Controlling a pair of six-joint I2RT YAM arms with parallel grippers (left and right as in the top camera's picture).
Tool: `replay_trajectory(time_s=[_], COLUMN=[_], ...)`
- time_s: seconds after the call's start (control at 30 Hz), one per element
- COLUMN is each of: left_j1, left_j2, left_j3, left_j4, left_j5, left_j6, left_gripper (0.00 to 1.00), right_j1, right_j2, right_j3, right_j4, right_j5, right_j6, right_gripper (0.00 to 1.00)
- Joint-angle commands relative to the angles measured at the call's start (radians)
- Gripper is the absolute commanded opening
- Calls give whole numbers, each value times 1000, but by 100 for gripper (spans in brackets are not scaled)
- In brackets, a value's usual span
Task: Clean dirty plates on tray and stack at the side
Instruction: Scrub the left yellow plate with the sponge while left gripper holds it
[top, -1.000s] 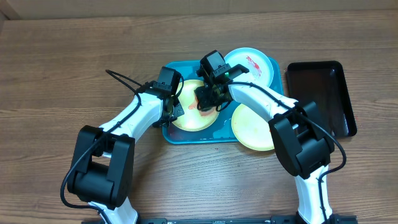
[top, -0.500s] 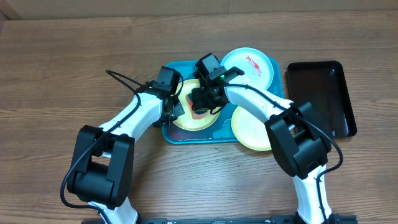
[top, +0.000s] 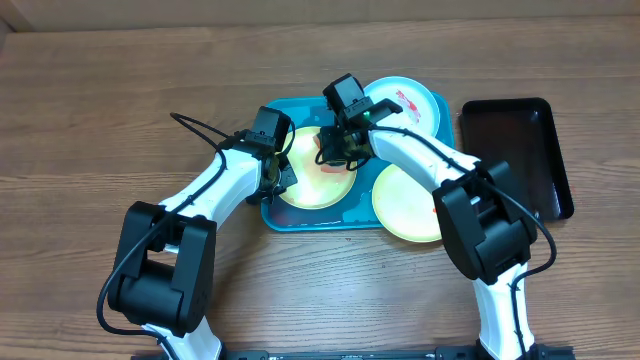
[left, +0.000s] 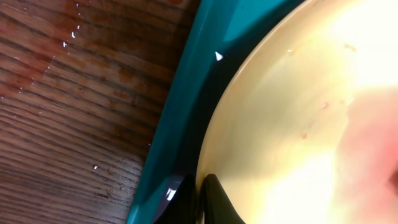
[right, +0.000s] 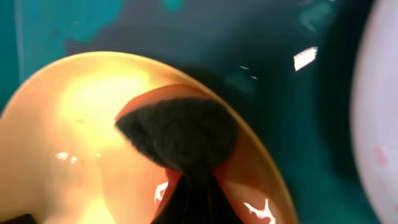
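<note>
Gripping the sponge: right gripper, jaws closed tight on a red sponge with a dark scrubbing face, that face turned up.
Sponge place: pressed on the far edge of the left plate, close to the rim; red body showing around the dark pad in the right wrist view.
Left gripper: closed on the left rim of the same plate, with both black fingers showing, one on each side of the rim.
Left plate: pale yellow, lying flat in the left half of the tray; a faint pink tint and a few small specks on its face in the left wrist view.
White plate: at the far right of the tray, jutting past the far rim, with a red smear near its middle; well clear of the left gripper, close to the right one.
Right plate: pale yellow, at the near right of the tray, jutting over the near rim; under the right arm but not touched by it.
Tray: teal, in the middle of the table, all three plates on it, none stacked.
Black tray: just beside the teal one on the right, apart from it, nothing in it.
Table by the tray's left rim: brown wood with small wet glints in the left wrist view.
</note>
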Motion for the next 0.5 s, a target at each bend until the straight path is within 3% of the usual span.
replay_trajectory(time_s=[0.0, 0.47], left_j1=[2, 2], left_j2=[19, 19], left_j3=[-7, -7], left_j4=[-13, -13], left_j5=[-3, -3], left_j6=[35, 38], left_gripper=[4, 4], right_j1=[29, 107], right_j2=[20, 14], right_j3=[29, 30], right_j4=[12, -164], right_j5=[-6, -128], right_j6=[-10, -2], right_gripper=[4, 4])
